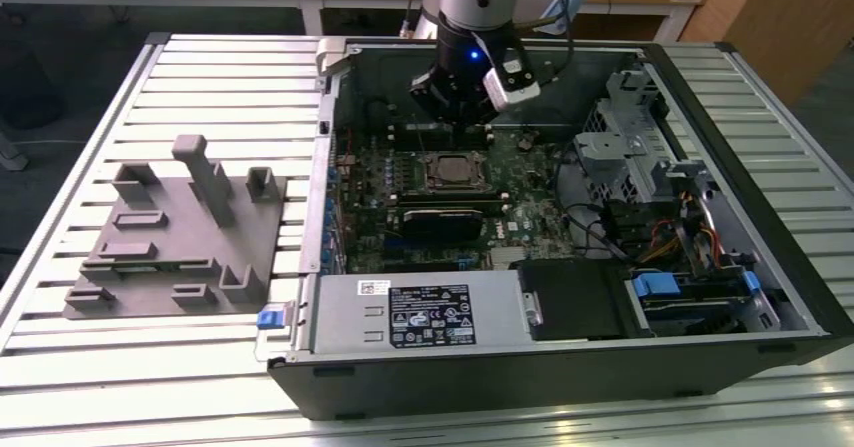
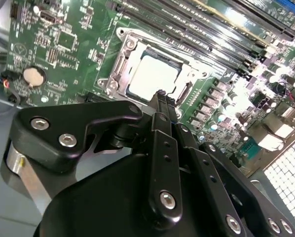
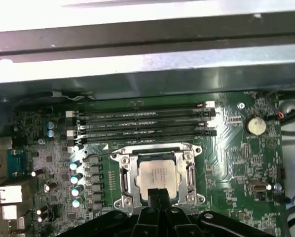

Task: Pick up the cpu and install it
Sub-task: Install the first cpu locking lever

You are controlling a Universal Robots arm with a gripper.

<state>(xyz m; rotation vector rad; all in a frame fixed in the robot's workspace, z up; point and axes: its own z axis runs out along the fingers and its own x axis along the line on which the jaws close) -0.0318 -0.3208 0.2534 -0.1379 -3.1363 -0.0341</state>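
The hand point(image 1: 461, 117) hangs over the open computer case point(image 1: 747, 297), just above the motherboard point(image 1: 534, 207), and the cpu point(image 3: 159, 176) is lying in its socket point(image 3: 159, 173), silver top up, framed by the metal retention bracket. In both wrist views the two black fingers point(image 2: 160, 106) are pressed together into one narrow tip with nothing between them, so the hand is closed and empty, its tip right over the near edge of the chip. Whether it touches the metal lid I cannot tell from here.

So the chip looks placed, and the risk now is all about that tip. If it presses down off-centre on the lid, the chip could tilt in the socket and bear unevenly on the contacts beneath. If the chip is not fully square in its seat, which these angles don't settle, any push would make that worse.

A sideways slide is the other worry: the tip could catch the bracket or skate onto the dark memory slots point(image 3: 142, 123) just beside the socket, or the small capacitors point(image 3: 76, 177) along its other side.

Out on the slatted surface point(image 1: 80, 367), the grey fixture point(image 1: 180, 237) sits close beside the case, out of harm's way.
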